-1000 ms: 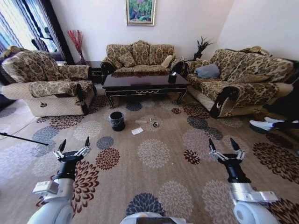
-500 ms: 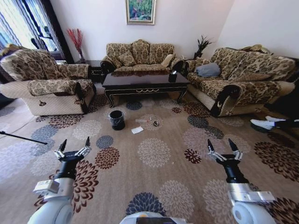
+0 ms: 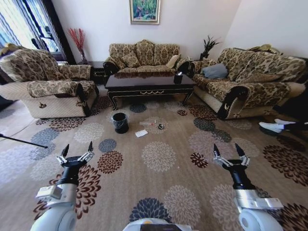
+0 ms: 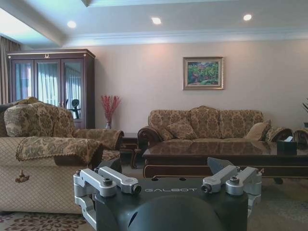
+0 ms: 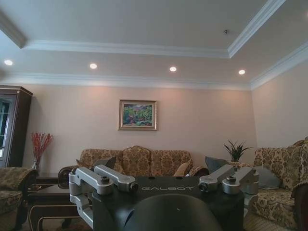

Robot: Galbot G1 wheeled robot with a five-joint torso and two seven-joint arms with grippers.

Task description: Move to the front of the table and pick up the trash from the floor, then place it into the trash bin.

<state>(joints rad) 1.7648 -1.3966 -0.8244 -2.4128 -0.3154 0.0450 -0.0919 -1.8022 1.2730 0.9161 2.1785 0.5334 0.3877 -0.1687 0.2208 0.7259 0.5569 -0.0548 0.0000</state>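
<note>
Patterned floral carpet carries the clear bottle and white paper trash (image 3: 146, 129) at 12 o'clock, before the glossy dark wooden coffee table (image 3: 149, 83); the small round black lined trash bin (image 3: 120, 123) stands beside it. Left hand (image 3: 75, 153) and right hand (image 3: 230, 155) hover wide open, empty. Driving forward carelessly could scatter litter or topple the bin.

Left arm extends forward at 7 o'clock in the head view, left pincer (image 3: 75, 154) with fingers spread apart. Right arm mirrors it at 5 o'clock, right pincer (image 3: 231, 156) likewise spread, both empty.
</note>
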